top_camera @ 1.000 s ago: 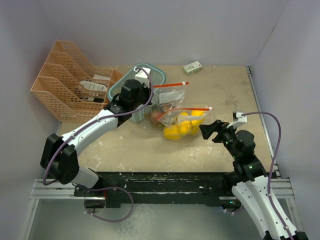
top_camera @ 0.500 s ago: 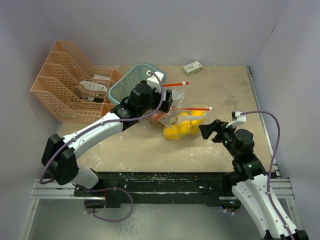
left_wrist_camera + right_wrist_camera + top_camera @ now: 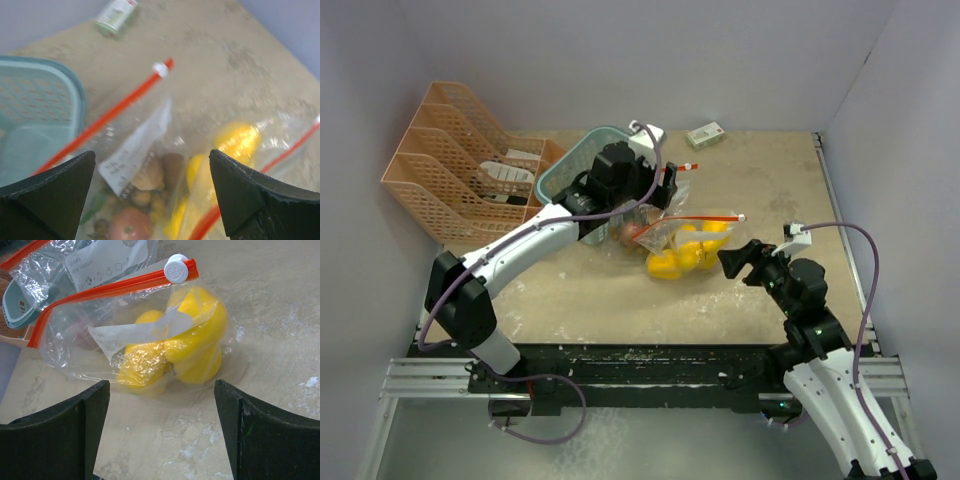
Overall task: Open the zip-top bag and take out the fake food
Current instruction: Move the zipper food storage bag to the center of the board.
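Two clear zip-top bags with red zip strips lie mid-table. The nearer bag (image 3: 150, 335) holds glossy yellow fruits (image 3: 682, 255), and its white slider (image 3: 176, 268) sits at the strip's right end. The farther bag (image 3: 145, 165) holds a red tomato-like piece (image 3: 130, 225), beige and brown pieces (image 3: 149, 175) and a white label. My left gripper (image 3: 658, 188) hovers open well above this farther bag, with nothing between its fingers (image 3: 50, 195). On the right, my right gripper (image 3: 732, 262) stands open, facing the yellow-fruit bag from a short way off, apart from it.
A teal basket (image 3: 570, 165) stands against the farther bag, under my left arm. A peach file rack (image 3: 450, 165) fills the back left. A small white-green box (image 3: 705, 134) lies by the back wall. Walls close in left, back and right.
My left gripper has swung right and away from the basket to above the farther bag, and has gone from shut to open. The right arm has barely moved.
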`<state>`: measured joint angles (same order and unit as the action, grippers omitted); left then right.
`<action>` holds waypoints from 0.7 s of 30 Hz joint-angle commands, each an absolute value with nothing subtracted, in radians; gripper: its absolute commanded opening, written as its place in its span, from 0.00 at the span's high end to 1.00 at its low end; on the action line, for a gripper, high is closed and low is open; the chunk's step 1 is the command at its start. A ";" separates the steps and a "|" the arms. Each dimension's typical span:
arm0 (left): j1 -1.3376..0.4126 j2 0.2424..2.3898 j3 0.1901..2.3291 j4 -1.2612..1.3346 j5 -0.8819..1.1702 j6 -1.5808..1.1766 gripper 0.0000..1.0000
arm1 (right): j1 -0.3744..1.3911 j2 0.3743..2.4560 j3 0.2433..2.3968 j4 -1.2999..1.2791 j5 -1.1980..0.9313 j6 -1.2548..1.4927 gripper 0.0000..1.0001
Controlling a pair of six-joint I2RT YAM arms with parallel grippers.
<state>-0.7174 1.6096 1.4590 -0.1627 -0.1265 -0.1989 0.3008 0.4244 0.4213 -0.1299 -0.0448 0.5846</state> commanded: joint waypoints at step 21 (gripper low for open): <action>-0.877 1.569 1.246 -0.015 0.285 -0.243 1.00 | 0.299 0.279 0.441 -0.261 0.034 0.699 0.24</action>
